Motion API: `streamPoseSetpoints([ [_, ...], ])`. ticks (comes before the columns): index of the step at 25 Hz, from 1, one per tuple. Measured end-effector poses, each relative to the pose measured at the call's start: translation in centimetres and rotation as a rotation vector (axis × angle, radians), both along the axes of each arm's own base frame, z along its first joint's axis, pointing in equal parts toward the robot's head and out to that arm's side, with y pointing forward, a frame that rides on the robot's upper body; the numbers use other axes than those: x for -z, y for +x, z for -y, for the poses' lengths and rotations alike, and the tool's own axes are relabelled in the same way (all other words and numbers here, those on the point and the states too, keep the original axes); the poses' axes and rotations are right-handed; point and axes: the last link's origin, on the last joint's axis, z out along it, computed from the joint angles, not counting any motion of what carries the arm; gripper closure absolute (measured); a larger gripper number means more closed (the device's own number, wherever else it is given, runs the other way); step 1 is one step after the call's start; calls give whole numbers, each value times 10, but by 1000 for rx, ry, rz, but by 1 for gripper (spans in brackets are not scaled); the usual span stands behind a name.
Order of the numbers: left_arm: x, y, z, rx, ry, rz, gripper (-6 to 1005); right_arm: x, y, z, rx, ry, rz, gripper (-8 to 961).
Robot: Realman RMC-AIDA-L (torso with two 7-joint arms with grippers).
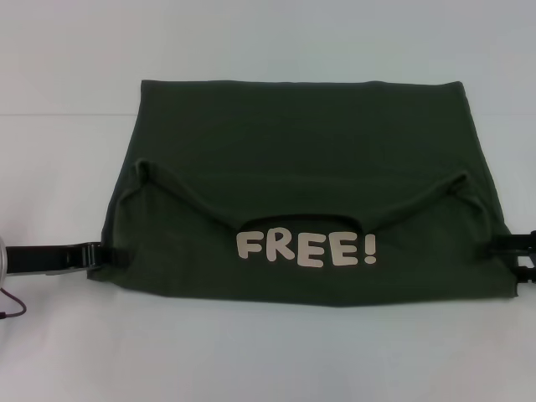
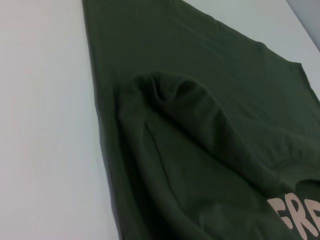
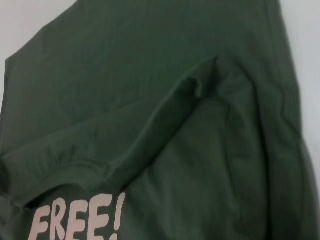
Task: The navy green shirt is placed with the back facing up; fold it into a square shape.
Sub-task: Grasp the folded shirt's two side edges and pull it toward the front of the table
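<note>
The navy green shirt (image 1: 301, 167) lies spread across the middle of the white table. Its near part is folded over onto the back, so the collar (image 1: 297, 219) and the cream letters "FREE!" (image 1: 306, 249) face up near the front edge. Both folded-in sleeve corners (image 1: 144, 167) (image 1: 461, 177) stand up slightly. My left gripper (image 1: 107, 255) sits low at the shirt's near left edge, touching the cloth. My right gripper (image 1: 515, 251) sits at the near right edge. The left wrist view shows the raised sleeve fold (image 2: 170, 90). In the right wrist view the other fold (image 3: 200, 85) and the letters (image 3: 75, 217) show.
A white table (image 1: 67, 126) surrounds the shirt, with bare surface at the back, on both sides and along the front. A thin dark cable (image 1: 10, 303) hangs by the left arm at the frame's edge.
</note>
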Motion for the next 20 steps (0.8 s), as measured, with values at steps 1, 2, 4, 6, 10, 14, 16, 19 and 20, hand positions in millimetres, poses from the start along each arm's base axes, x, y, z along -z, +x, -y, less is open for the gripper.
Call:
streamPoseSetpoints([
  [1, 0, 0, 0, 0, 0, 0, 957, 2, -1, -1, -2, -2, 3, 9],
  [2, 0, 0, 0, 0, 0, 0, 957, 5, -2, -1, -5, -9, 4, 9],
  [4, 0, 0, 0, 0, 0, 1, 957, 9, -4, -2, -9, -18, 8, 9],
  [6, 0, 0, 0, 0, 1, 1, 957, 12, -5, -3, -11, -24, 10, 8],
  [10, 0, 1, -1, 1, 2, 2, 957, 12, -6, -4, -9, -22, 11, 8],
  [14, 0, 1, -1, 0, 2, 2, 957, 11, -5, -4, -19, -21, 17, 62],
  [16, 0, 1, -1, 0, 2, 2, 957, 11, -5, -4, -20, -21, 18, 115],
  [19, 0, 0, -1, 0, 3, 3, 956, 10, -5, -3, -20, -21, 19, 216],
  [20, 0, 0, -1, -1, 3, 3, 956, 10, -5, -3, -20, -21, 19, 263],
])
